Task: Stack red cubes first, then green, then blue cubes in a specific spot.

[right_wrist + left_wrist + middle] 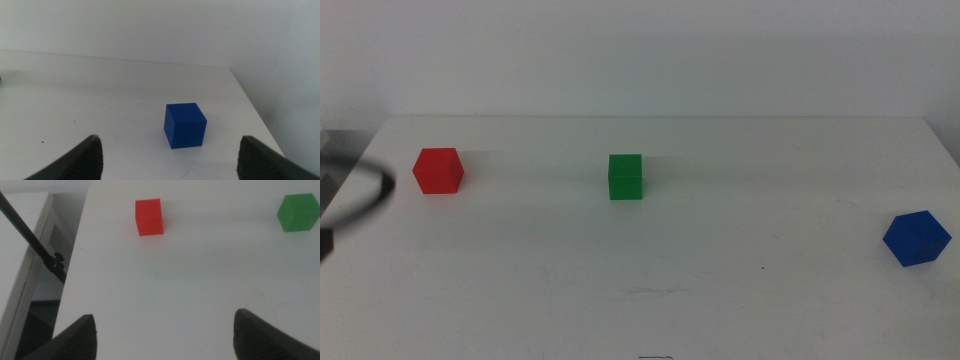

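the left gripper (165,332) is spread wide with nothing in it, near the table's (650,300) left edge, the red cube (149,216) ahead of it. the right gripper (170,157) is spread wide too, the blue cube (185,125) just ahead. the green cube (625,177) sits mid-table, apart from both.

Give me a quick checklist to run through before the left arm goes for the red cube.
1. red cube free, nothing on it: ok.
2. left gripper open, facing the red cube: ok.
3. green cube apart from the red one, out of the approach: ok.
4. blue cube sits near the table's right edge, apart from the rest: ok.
5. right gripper open, waiting in front of the blue cube: ok.
6. Stacking spot marked on the table: cannot tell, no mark shows.
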